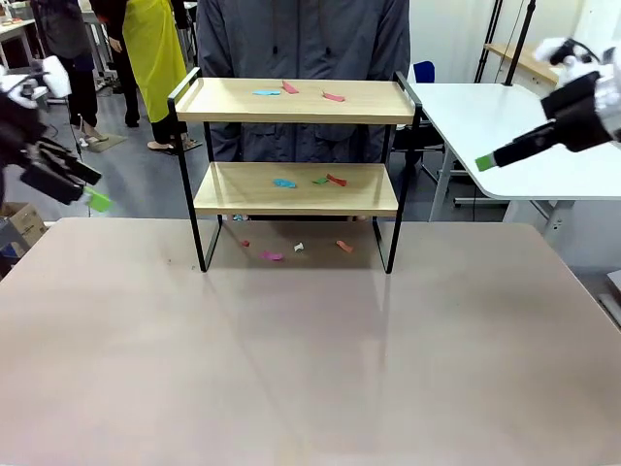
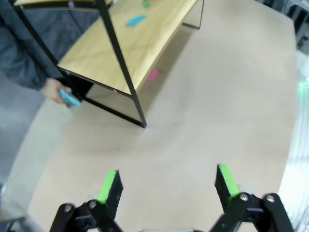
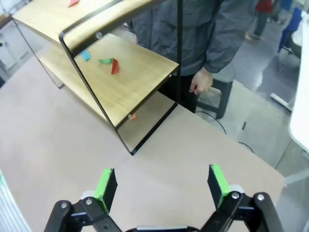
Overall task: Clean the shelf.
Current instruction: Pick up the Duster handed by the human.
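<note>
The shelf is a two-tier rack of light wooden boards in a black frame, standing at the table's far side in front of a person. Small coloured scraps lie on its top board, on its lower board and on the table under it. My left gripper hovers open off the table's left edge, well clear of the shelf. My right gripper hangs open at the right, above the beige table. Both wrist views show empty fingers and the shelf beyond.
The person stands right behind the shelf, one hand hanging by its right end, the other holding a small blue thing at its left end. A white table stands at the right. The beige tabletop spreads wide in front.
</note>
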You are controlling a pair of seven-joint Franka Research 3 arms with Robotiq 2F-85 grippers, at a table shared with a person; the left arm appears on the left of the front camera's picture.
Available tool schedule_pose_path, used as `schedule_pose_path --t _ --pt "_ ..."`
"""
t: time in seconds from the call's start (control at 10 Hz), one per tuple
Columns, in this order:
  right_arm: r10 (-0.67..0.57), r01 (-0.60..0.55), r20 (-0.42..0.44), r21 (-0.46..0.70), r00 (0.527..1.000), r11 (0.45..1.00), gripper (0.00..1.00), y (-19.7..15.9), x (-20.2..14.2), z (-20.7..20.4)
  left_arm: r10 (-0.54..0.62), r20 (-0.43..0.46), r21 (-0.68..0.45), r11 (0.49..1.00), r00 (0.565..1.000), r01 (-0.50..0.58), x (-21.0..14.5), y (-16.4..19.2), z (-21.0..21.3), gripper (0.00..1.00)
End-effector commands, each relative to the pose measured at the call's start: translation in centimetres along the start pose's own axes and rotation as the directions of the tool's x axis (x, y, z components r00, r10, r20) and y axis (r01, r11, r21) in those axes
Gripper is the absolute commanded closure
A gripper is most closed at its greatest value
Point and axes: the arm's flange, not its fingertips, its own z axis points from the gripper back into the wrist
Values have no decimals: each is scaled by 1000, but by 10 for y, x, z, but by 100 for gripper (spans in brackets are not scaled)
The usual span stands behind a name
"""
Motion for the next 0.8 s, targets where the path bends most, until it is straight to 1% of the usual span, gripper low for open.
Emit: schedule_pose_path --t 0.0,0.1,0.2,0.3,0.4,0.7 --pt "33 -51 108 168 994 985 0 -53 -26 -13 10 123 -92 996 992 1 -26 27 6 0" --pt "19 -38 116 170 993 985 0 -71 -40 -14 23 162 -72 997 986 -11 -38 36 10 0" --pt "12 -46 153 222 988 974 0 -87 -51 -18 40 198 -68 997 979 -27 -42 42 10 0" --pt "-5 -47 194 265 981 963 0 -96 -59 -23 27 182 -69 998 983 -15 -48 41 8 0" --pt "16 -36 133 151 991 988 0 -61 -53 8 29 170 -47 999 985 -21 -45 28 19 0" --pt "16 -36 133 151 991 988 0 -61 -53 8 29 170 -47 999 985 -21 -45 28 19 0"
